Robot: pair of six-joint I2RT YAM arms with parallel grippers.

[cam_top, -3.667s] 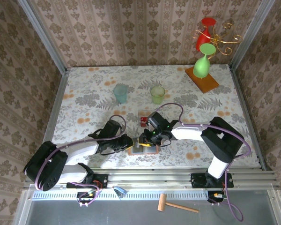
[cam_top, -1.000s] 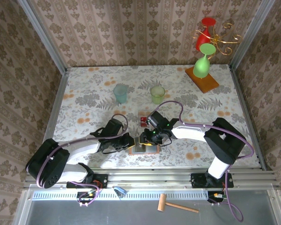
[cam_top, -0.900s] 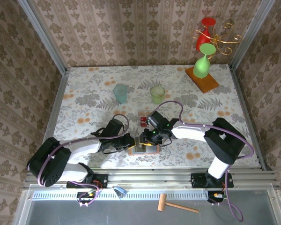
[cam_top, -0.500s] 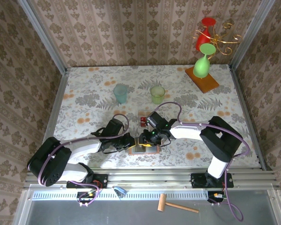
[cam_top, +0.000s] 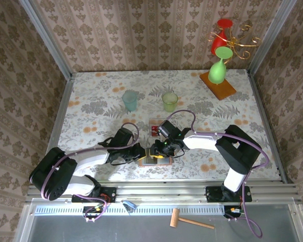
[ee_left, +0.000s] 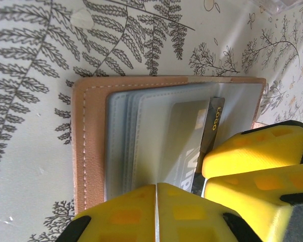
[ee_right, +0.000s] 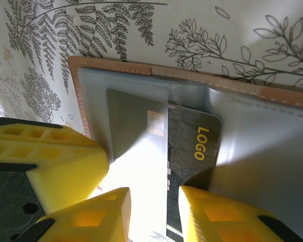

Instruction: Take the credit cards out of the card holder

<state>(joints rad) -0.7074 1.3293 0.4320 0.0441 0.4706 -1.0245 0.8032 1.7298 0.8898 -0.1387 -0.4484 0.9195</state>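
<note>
Little had shifted since the earlier views: the left arm's near link had swung slightly rightward, while both grippers stayed at the card holder. The floral table (cam_top: pixel 91 111) carried the card holder (cam_top: pixel 152 162) (ee_left: pixel 88 141) (ee_right: pixel 232 83) near its near edge, lying open and flat, tan border around grey-blue pockets. The left gripper (cam_top: pixel 144 152) (ee_left: pixel 155 189) came in from the left with its yellow fingers pressed together, seam closed, over the holder's edge. The right gripper (cam_top: pixel 159 149) (ee_right: pixel 154 201) (ee_left: pixel 204 176) came from the right, fingers parted, tips over the pockets. One dark card (ee_left: pixel 212 126) (ee_right: pixel 192 136) lay flat, half under a translucent pocket. Its bare end ran under the right gripper's fingers. Yellow letters on it read "LOGO".
</note>
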